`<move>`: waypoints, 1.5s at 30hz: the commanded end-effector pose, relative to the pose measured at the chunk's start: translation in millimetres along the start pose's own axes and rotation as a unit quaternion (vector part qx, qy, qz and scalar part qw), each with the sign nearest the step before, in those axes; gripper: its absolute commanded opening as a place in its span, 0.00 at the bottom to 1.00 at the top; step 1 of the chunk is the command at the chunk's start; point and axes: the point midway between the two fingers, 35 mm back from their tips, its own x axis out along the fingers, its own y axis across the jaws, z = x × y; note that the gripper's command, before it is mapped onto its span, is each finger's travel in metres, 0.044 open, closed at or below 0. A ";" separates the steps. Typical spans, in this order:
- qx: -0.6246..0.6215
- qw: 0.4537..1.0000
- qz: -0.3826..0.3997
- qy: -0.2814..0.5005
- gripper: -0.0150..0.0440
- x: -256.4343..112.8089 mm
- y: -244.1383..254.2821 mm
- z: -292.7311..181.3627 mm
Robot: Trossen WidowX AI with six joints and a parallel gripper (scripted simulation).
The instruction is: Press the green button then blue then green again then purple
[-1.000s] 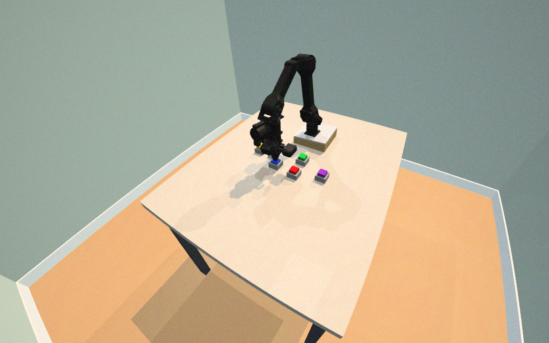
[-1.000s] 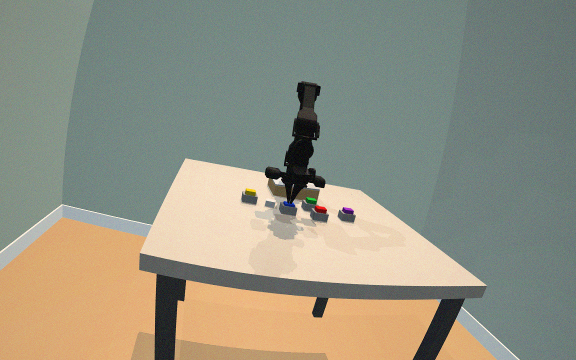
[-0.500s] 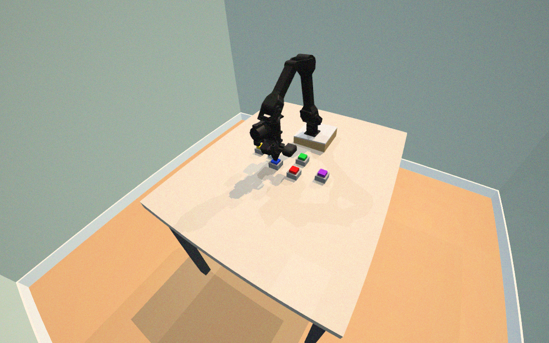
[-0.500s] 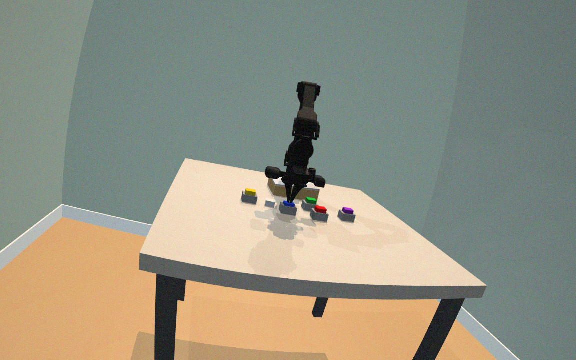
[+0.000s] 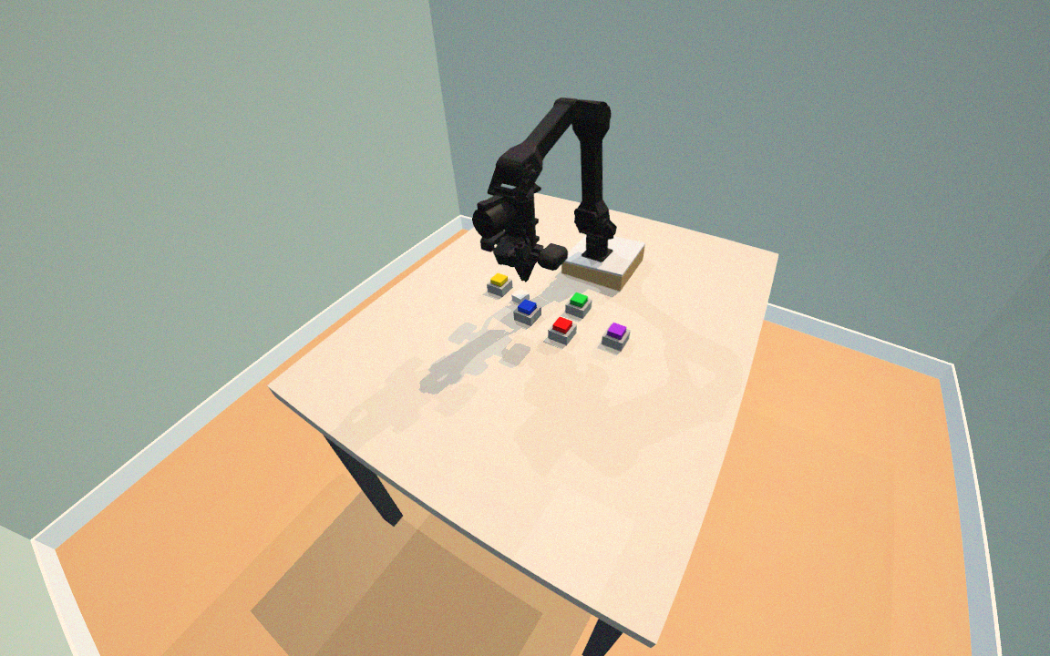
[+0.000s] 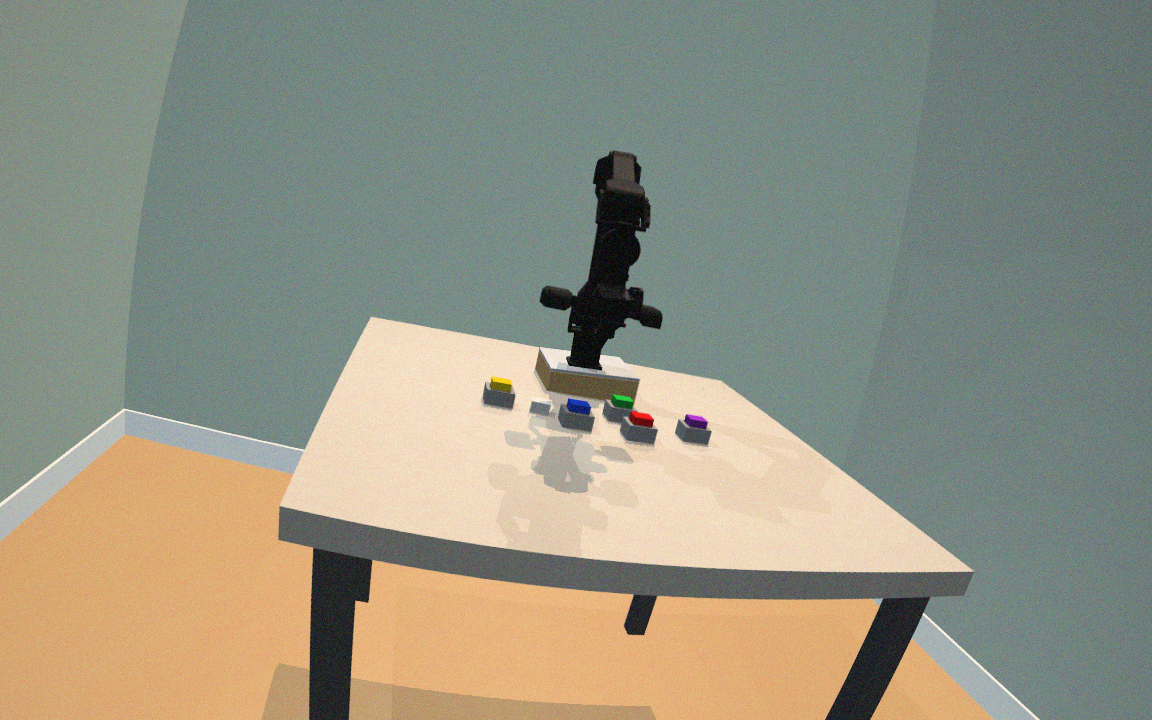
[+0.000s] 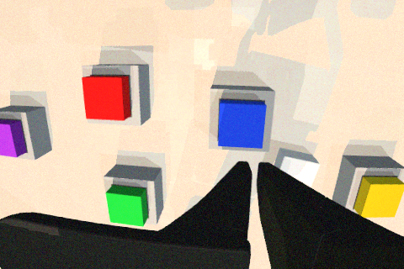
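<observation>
My gripper (image 5: 525, 278) (image 7: 252, 172) is shut and empty. It hangs in the air above the table near the blue button, touching nothing. The blue button (image 5: 526, 307) (image 6: 577, 406) (image 7: 241, 124) stands up from its grey base, just beyond my fingertips in the wrist view. The green button (image 5: 579, 300) (image 6: 622, 401) (image 7: 126, 204) is up, at the lower left of the wrist view. The purple button (image 5: 616, 331) (image 6: 695, 420) (image 7: 11, 138) is up, at the left edge of the wrist view and partly cut off.
A red button (image 5: 562, 324) (image 6: 641, 418) (image 7: 106, 97) stands between blue and purple. A yellow button (image 5: 499, 279) (image 6: 500, 384) (image 7: 380, 196) stands on the other side. A white block (image 5: 519, 296) (image 6: 540, 407) (image 7: 300, 169) lies close to the blue button's base, partly behind my finger in the wrist view.
</observation>
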 end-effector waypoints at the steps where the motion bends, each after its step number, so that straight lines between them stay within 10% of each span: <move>1: 0.002 1.000 -0.001 -0.002 0.29 -17.0 0.1 -2.2; 14: 0.002 1.000 0.003 0.002 0.29 -16.7 94.4 -82.0; 45: 0.002 1.000 0.003 0.002 0.29 65.7 96.1 -83.5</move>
